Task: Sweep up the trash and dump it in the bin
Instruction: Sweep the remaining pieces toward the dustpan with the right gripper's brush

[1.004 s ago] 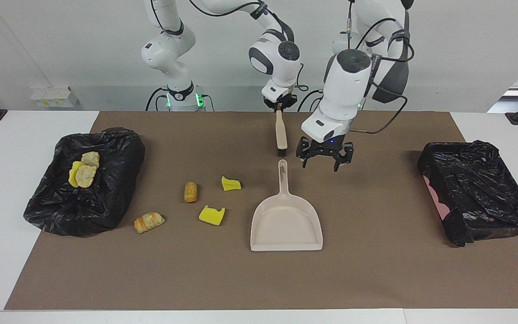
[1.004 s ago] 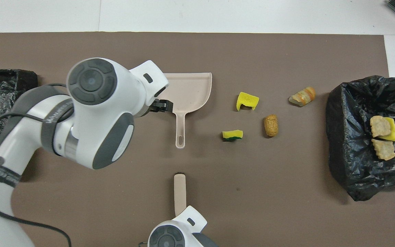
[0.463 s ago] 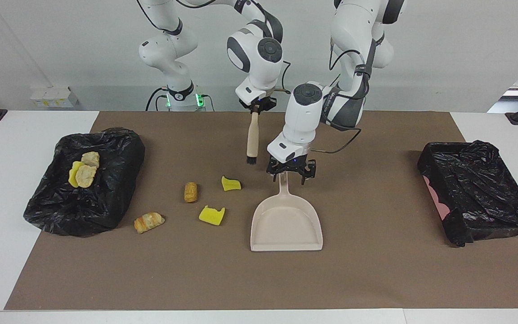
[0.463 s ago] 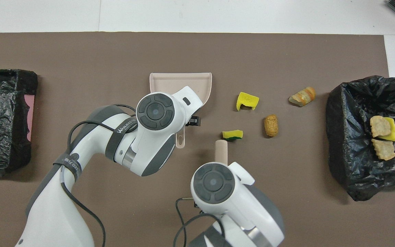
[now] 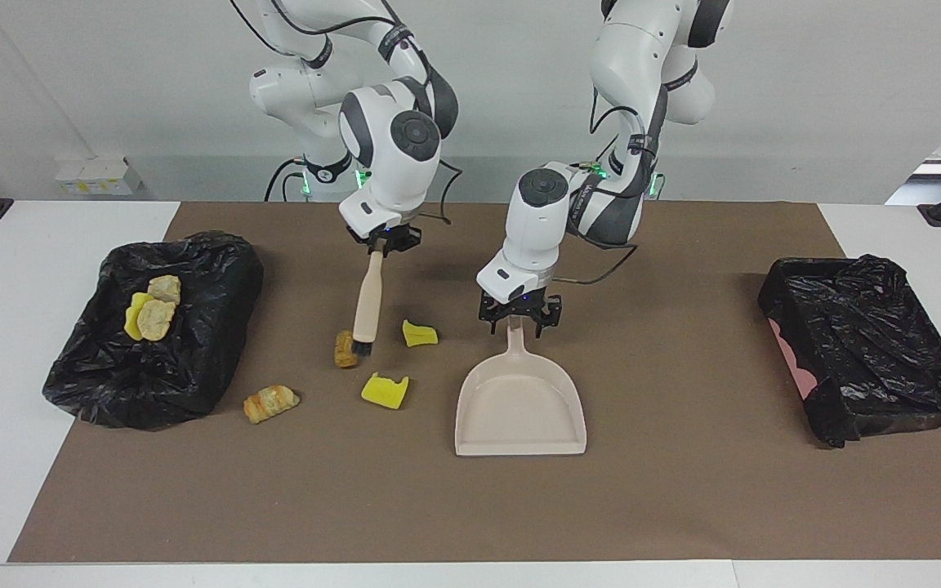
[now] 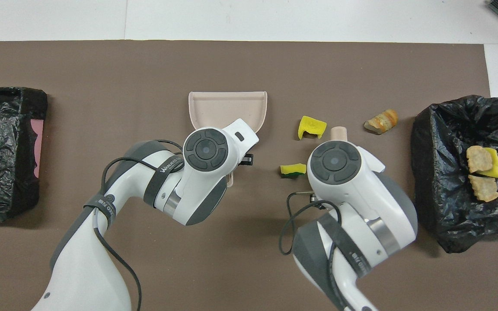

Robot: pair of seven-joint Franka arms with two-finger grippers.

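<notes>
Since a second ago, both arms have moved across: the right gripper [image 5: 382,237] has carried its brush [image 5: 366,314] from near the middle of the mat toward the right arm's end, and the left gripper [image 5: 519,317] has dropped from beside the dustpan [image 5: 519,404] onto its handle.

Reading the facing view from its left edge: a black bin bag [image 5: 193,343] lies at the right arm's end of the table with three pieces of trash [image 5: 153,310] already on it. Just beside the bag, on the brown mat [image 5: 683,490], sits a striped croissant-like roll [image 5: 271,403]. Next comes a brown roll [image 5: 345,349], with the brush's dark bristles held in the air in front of it; the right gripper is clamped on the top of the brush's pale handle. Two yellow foam chunks [image 5: 420,333] lie between the brush and the dustpan, one nearer to the robots than the other.

The beige dustpan rests flat on the mat, its handle pointing toward the robots. The left gripper's fingers straddle the handle's end; they have not closed on it yet.

A second black-lined bin [image 5: 867,343] stands at the left arm's end.
</notes>
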